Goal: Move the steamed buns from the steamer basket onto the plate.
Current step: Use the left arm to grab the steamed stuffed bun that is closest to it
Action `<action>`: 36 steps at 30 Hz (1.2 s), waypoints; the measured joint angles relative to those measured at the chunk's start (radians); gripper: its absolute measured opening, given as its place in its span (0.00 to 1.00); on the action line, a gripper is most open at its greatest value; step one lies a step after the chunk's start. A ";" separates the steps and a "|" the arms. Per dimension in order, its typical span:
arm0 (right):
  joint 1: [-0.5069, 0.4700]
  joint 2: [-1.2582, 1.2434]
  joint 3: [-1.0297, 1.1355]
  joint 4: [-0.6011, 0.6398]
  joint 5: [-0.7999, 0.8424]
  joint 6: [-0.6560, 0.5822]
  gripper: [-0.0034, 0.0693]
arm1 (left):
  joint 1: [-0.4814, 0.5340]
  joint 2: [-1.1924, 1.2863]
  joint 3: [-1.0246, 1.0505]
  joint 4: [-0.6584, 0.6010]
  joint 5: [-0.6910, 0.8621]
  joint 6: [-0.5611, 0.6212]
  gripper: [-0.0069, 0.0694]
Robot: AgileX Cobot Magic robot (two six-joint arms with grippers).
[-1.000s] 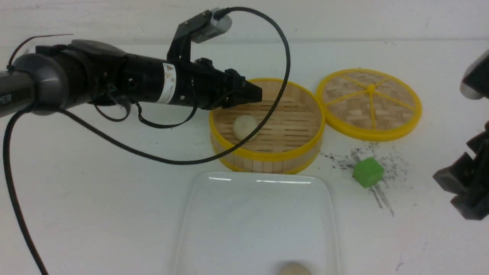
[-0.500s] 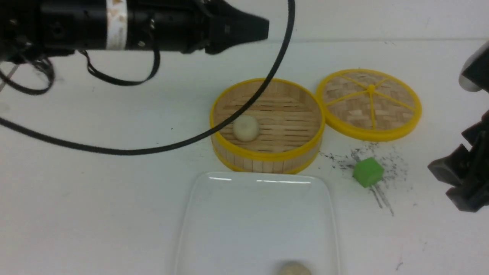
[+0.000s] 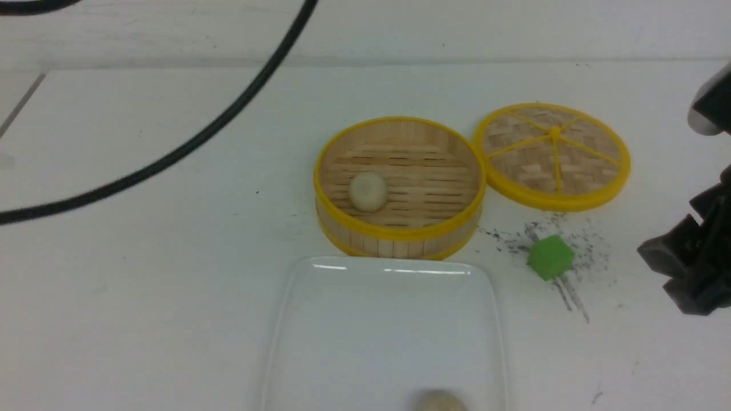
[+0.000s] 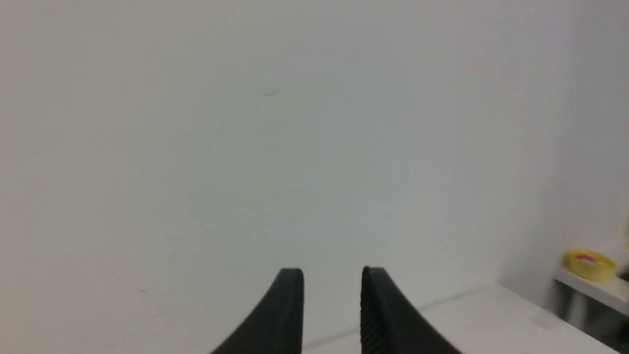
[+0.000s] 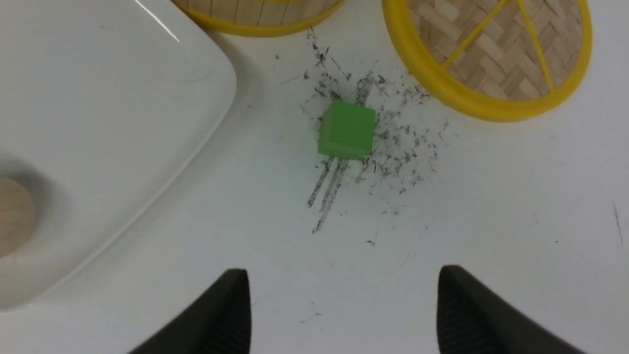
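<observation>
Clearly — bun [image 5: 14, 216] apart from right fingers [image 5: 227, 314]

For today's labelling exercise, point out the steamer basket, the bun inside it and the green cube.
Steamer basket [image 3: 400, 232]: front view, near yellow rim.
Bun inside it [image 3: 367, 192]: front view, rounded top.
Green cube [image 5: 347, 129]: right wrist view, top face.

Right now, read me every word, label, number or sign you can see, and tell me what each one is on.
No text can be read in any view.
Background of the left wrist view: a yellow object bears a red mark, too blurred to read.
By the green cube: dark scuffs, scratches and not writing.
No marking shows on the steamer basket, lid, plate, the bun in the basket or the bun on the plate.
</observation>
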 joint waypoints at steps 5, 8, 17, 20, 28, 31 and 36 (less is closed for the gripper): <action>0.000 -0.005 0.001 0.012 0.003 0.005 0.73 | 0.000 0.092 0.002 -0.007 0.103 0.031 0.37; 0.000 -0.016 0.001 0.012 0.003 0.005 0.73 | 0.000 0.121 0.006 -0.007 0.109 0.037 0.37; 0.000 -0.029 0.001 0.012 0.007 0.005 0.73 | 0.000 0.130 0.007 -0.024 0.375 0.085 0.38; 0.000 -0.029 0.001 0.012 0.016 0.006 0.73 | 0.000 0.128 0.007 -0.044 0.666 0.183 0.38; 0.000 -0.029 0.001 0.012 0.014 0.017 0.73 | 0.000 0.118 0.007 -0.296 1.245 0.637 0.38; 0.000 -0.029 0.001 0.012 0.003 0.017 0.73 | 0.002 0.117 0.007 -0.591 1.396 0.895 0.38; 0.000 -0.029 0.001 0.012 -0.017 0.017 0.73 | 0.002 0.122 0.007 -1.110 1.465 1.348 0.38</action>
